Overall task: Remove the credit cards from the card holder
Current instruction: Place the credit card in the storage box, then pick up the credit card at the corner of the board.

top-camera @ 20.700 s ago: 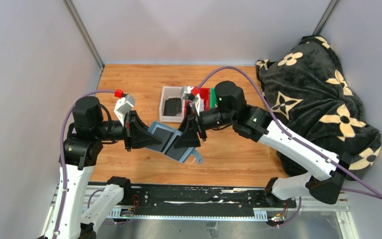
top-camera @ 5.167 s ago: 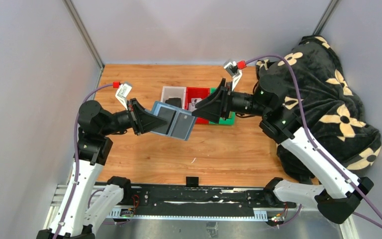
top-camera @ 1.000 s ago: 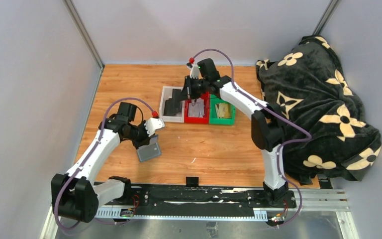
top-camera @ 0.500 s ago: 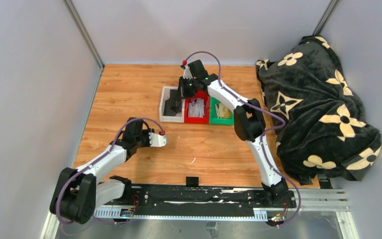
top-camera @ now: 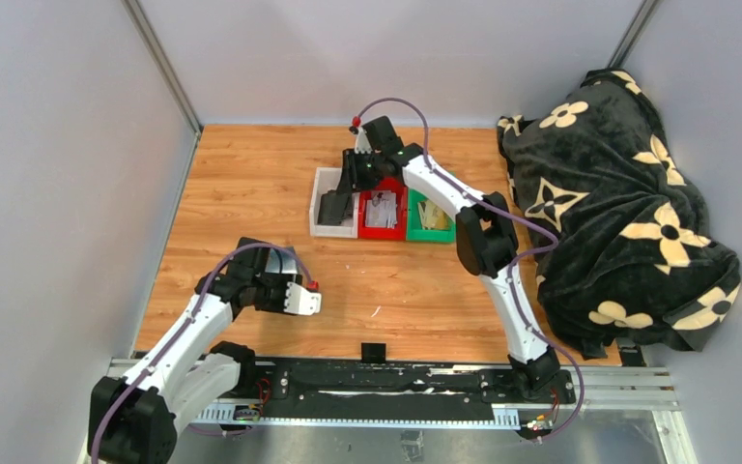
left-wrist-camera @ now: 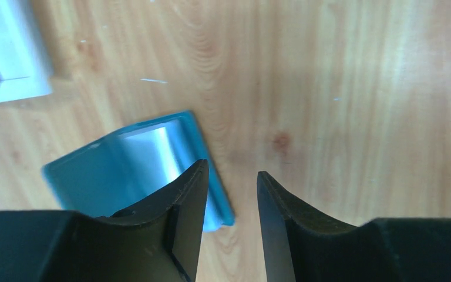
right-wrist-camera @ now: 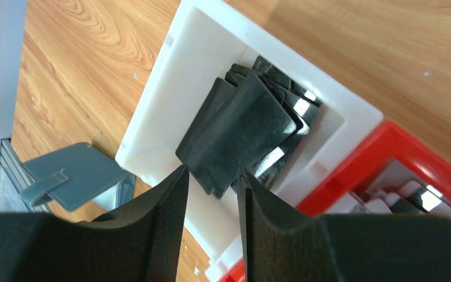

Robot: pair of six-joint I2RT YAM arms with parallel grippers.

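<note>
The slate-blue card holder [left-wrist-camera: 135, 170] lies on the wooden table, partly under my left finger; it also shows in the top view [top-camera: 288, 257] and the right wrist view [right-wrist-camera: 70, 176]. My left gripper [left-wrist-camera: 232, 179] is open and empty, just above the holder's right edge. In the top view the left gripper [top-camera: 272, 274] is at the near left. Several dark credit cards [right-wrist-camera: 241, 132] lie stacked in the white bin [right-wrist-camera: 152, 126]. My right gripper [right-wrist-camera: 211, 176] is open and empty right above them, and it [top-camera: 332, 207] covers part of the cards in the top view.
A red bin [top-camera: 384, 211] with light cards and a green bin [top-camera: 430, 215] stand right of the white bin [top-camera: 320, 198]. A black flowered blanket [top-camera: 628, 193] fills the right side. Grey walls close the left and back.
My left gripper let go of the card holder, which now lies on the table, and the left arm came down to just above the table. My right gripper moved down and toward the back, over the white bin.
</note>
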